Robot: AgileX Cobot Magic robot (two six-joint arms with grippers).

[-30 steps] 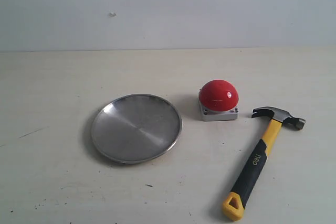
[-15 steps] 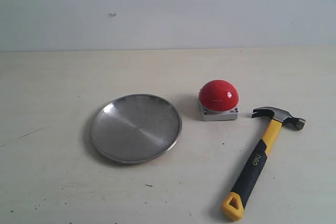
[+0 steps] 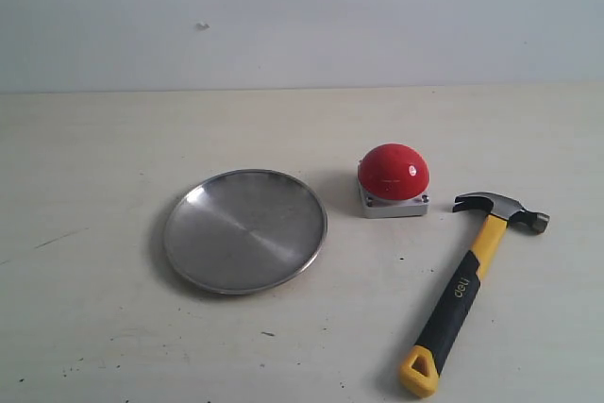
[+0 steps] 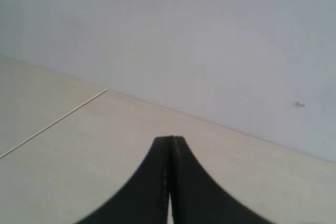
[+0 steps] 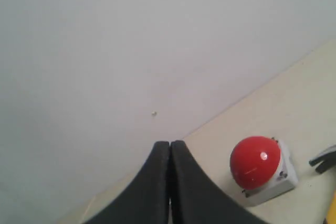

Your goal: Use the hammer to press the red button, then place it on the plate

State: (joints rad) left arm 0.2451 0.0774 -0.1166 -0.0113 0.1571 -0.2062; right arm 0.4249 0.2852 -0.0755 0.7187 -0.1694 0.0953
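The hammer (image 3: 467,282) lies flat on the table at the right, dark head toward the back, yellow looped end toward the front edge. The red button (image 3: 393,172) sits on its grey base just left of the hammer head. The plate (image 3: 245,230) lies bare left of the button. Neither arm shows in the exterior view. My left gripper (image 4: 169,139) is shut on nothing over bare table. My right gripper (image 5: 170,143) is shut and holds nothing; the red button (image 5: 255,162) and a bit of the hammer head (image 5: 324,159) lie beyond its tips.
A pale wall (image 3: 302,16) runs along the back of the table. A thin seam line (image 4: 52,124) crosses the tabletop in the left wrist view. Small dark specks dot the table's front left.
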